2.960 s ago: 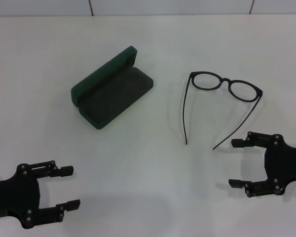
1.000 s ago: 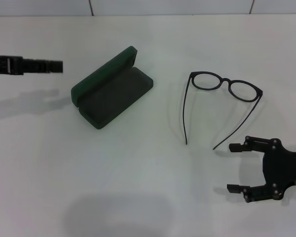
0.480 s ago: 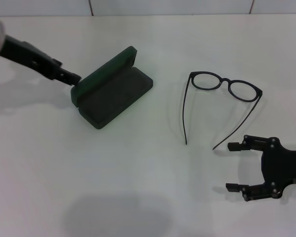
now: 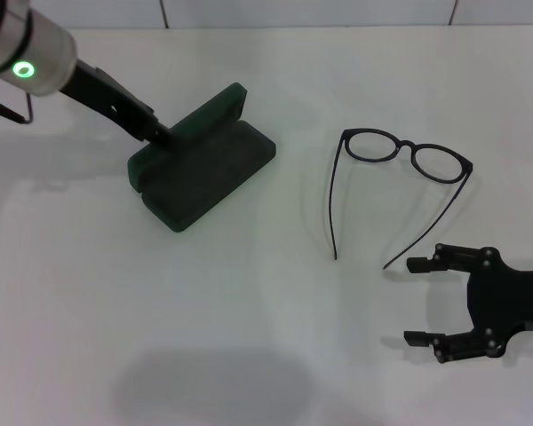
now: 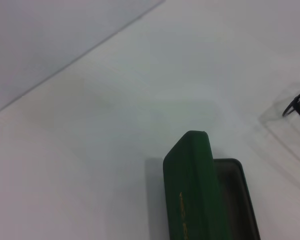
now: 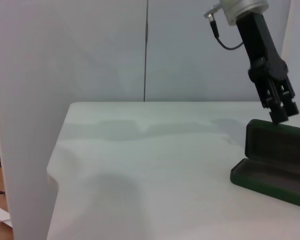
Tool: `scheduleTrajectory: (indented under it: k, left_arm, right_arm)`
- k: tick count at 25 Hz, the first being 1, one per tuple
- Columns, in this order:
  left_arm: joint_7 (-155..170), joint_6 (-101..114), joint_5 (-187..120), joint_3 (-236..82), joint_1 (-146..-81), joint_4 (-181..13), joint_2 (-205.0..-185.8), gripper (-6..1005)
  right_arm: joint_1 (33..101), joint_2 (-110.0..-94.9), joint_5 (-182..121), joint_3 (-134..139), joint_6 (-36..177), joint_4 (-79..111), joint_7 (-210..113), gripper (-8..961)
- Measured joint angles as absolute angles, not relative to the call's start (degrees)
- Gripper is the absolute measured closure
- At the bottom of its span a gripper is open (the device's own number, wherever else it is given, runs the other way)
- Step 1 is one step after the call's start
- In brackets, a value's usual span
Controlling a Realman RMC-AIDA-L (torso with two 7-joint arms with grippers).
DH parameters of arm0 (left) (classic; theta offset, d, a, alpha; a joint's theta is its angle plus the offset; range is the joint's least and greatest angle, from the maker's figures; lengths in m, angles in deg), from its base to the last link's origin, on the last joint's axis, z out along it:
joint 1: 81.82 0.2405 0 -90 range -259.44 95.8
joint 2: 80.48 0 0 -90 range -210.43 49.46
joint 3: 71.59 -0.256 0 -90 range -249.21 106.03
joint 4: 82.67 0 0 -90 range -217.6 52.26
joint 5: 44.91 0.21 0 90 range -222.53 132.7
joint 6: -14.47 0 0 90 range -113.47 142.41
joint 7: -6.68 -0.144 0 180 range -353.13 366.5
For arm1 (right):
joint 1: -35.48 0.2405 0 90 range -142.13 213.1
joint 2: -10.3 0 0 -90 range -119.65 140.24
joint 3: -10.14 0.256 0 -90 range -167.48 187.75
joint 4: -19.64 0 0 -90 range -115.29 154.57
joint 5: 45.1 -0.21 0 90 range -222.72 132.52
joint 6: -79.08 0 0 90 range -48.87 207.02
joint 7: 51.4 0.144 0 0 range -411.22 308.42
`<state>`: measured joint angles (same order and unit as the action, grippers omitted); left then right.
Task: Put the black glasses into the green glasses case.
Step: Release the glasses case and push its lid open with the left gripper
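**Black glasses not yet picked up; case open and waiting**

Black glasses [image 4: 400,177], thin-framed with two oval clear lenses and long slim temple arms unfolded, lie flat on the white counter [image 4: 249,337], just ahead of the right gripper [image 4: 419,300]. That gripper hovers low over the counter with its fingers spread wide and nothing between them; the nearer temple tip ends just beside its upper fingertip.

The dark green hard clamshell glasses case [image 4: 200,173] lies open, its dark lining bare, well apart from the right gripper. The left gripper [image 4: 160,135] is at the raised lid's top edge, seemingly touching it; whether its fingers are parted or closed cannot be told.

By my reading nothing is done yet: grasping, carrying and placing all remain.
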<state>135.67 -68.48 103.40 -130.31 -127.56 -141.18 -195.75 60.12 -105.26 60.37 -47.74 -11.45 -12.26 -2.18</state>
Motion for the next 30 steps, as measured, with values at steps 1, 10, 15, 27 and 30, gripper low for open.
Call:
scheduleTrajectory:
  k: [1, 10, 15, 27, 30]
  left_arm:
    - [135.6, -67.8, 103.9, -130.6, -128.0, -140.2, -195.85, 405]
    - [135.5, -64.6, 105.5, -133.0, -128.6, -138.8, -197.12, 417]
    - [135.5, -64.0, 105.6, -133.0, -128.6, -138.8, -197.20, 424]
    - [135.7, -63.3, 109.4, -133.1, -129.1, -138.9, -198.71, 440]
    - [135.8, -63.3, 109.6, -133.1, -129.1, -138.9, -198.71, 444]
  right_arm:
    - [60.1, -105.27, 60.4, -47.8, -11.4, -12.2, -2.2, 95]
    - [59.8, -105.28, 60.4, -47.8, -11.4, -12.0, -2.4, 96]
    - [59.8, -105.28, 60.4, -47.8, -11.4, -11.7, -2.6, 96]
    - [59.6, -105.27, 60.4, -47.8, -11.2, -11.6, -2.7, 95]
    - [59.6, -105.28, 60.4, -47.8, -11.2, -11.6, -2.7, 95]
